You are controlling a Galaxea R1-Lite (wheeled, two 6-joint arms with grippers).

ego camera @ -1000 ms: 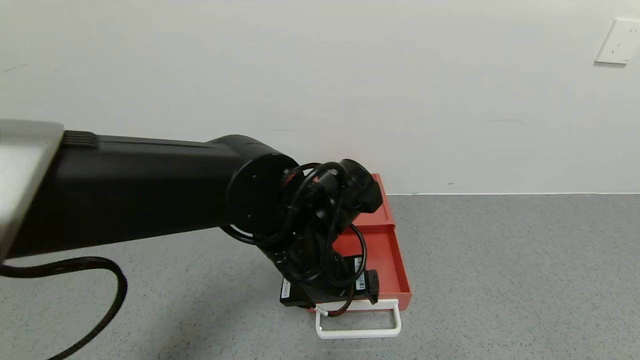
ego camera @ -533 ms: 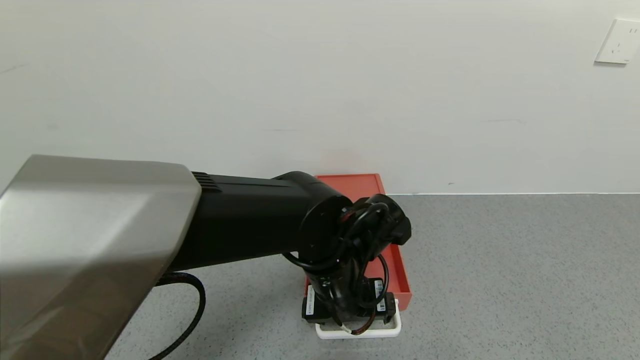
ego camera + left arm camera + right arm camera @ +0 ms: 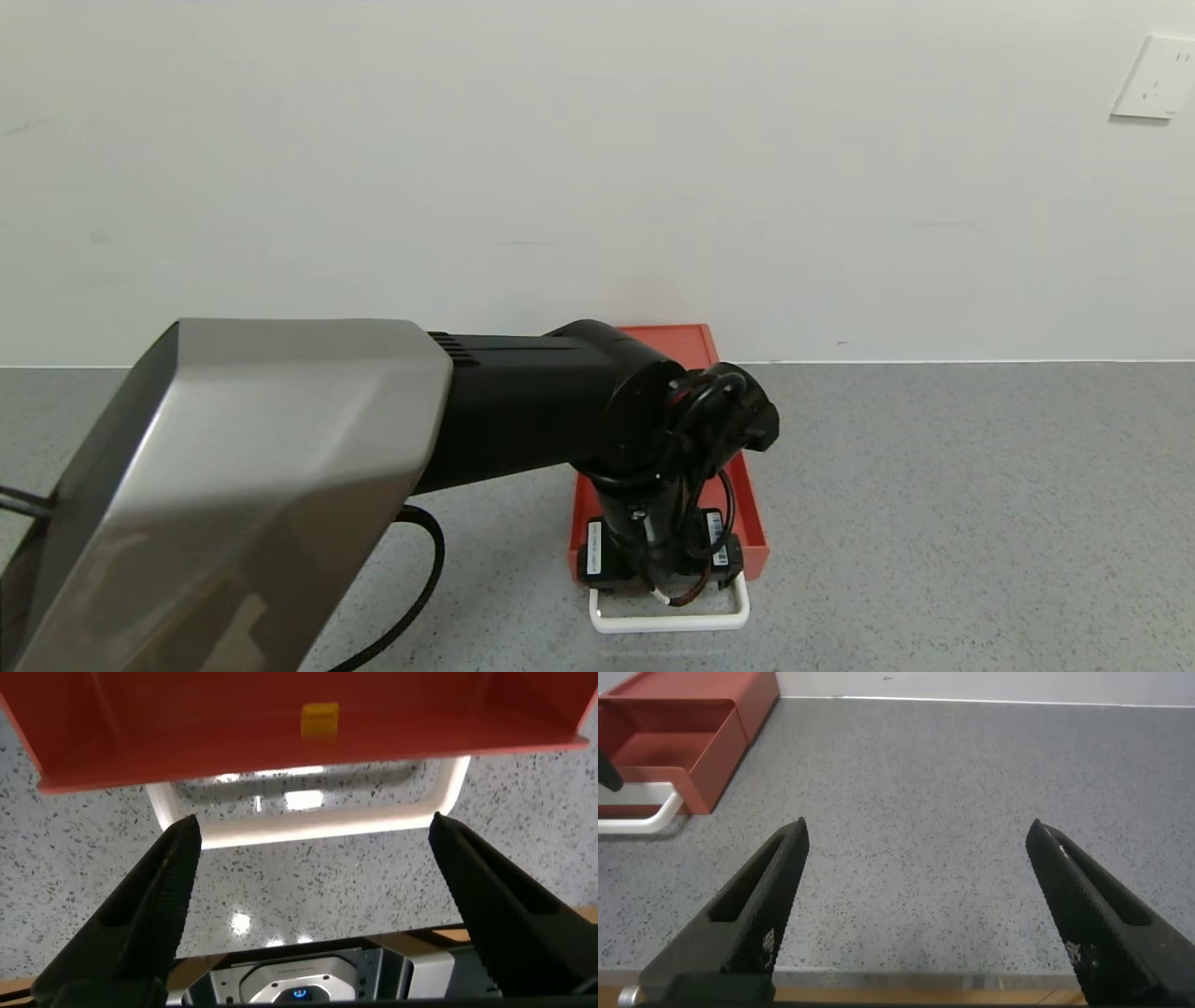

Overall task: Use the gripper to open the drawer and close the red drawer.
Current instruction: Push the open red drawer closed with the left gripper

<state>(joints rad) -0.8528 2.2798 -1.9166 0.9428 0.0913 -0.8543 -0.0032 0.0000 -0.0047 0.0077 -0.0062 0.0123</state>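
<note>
The red drawer (image 3: 742, 509) stands by the wall with its tray pulled out toward me, and its white loop handle (image 3: 669, 618) faces front. My left arm reaches over it, wrist (image 3: 653, 551) pointing down just behind the handle. In the left wrist view my left gripper (image 3: 315, 831) is open. Its fingertips (image 3: 182, 845) sit near the two corners of the handle's front bar (image 3: 308, 826). A small yellow piece (image 3: 320, 719) lies in the tray. My right gripper (image 3: 915, 845) is open over bare table, well off to the side of the drawer (image 3: 682, 728).
The grey speckled table (image 3: 934, 513) runs back to a white wall with a socket (image 3: 1158, 77). A black cable (image 3: 415, 597) loops under my left arm. The table's front edge (image 3: 906, 987) shows in the right wrist view.
My left arm has moved a little right and down, the wrist staying near the handle. The tray stays pulled out.
</note>
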